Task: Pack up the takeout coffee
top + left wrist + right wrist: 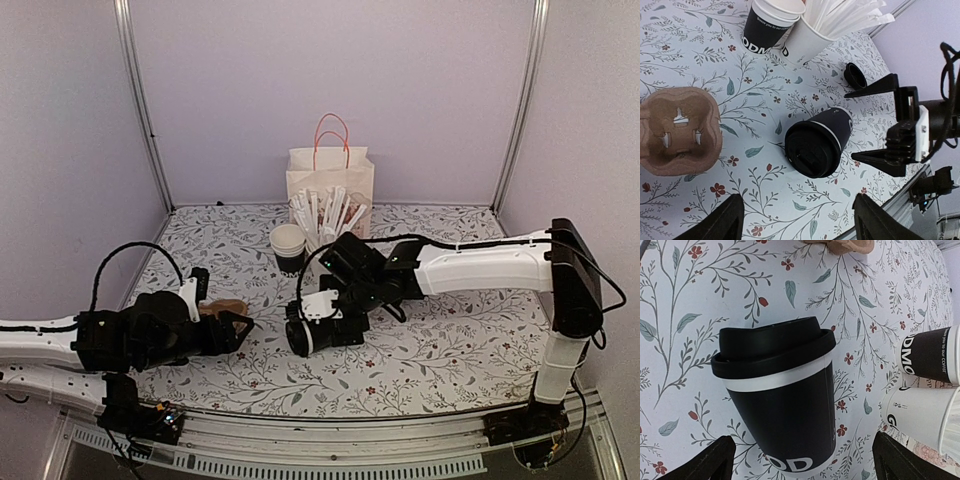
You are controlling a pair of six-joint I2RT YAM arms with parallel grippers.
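Note:
The takeout coffee (pixel 785 405), a black cup with a white band and a black lid, lies on its side on the floral table. My right gripper (pixel 802 440) is open and straddles the cup's base end, with both fingers standing off its sides. From the left wrist view the lid of the takeout coffee (pixel 815 147) faces the camera, with the right gripper (pixel 874 125) open behind it. My left gripper (pixel 797 220) is open over bare table, just short of the lid and holding nothing. In the top view the takeout coffee (pixel 298 337) lies between the open fingers of the right gripper (pixel 318 325).
A brown cardboard cup carrier (pixel 677 130) lies left of the cup, by my left gripper. A stack of dark cups (pixel 288 245) and a white cup of wrapped sticks (pixel 325 235) stand in front of a paper bag (pixel 330 185) at the back. A small black round object (pixel 855 75) sits near them.

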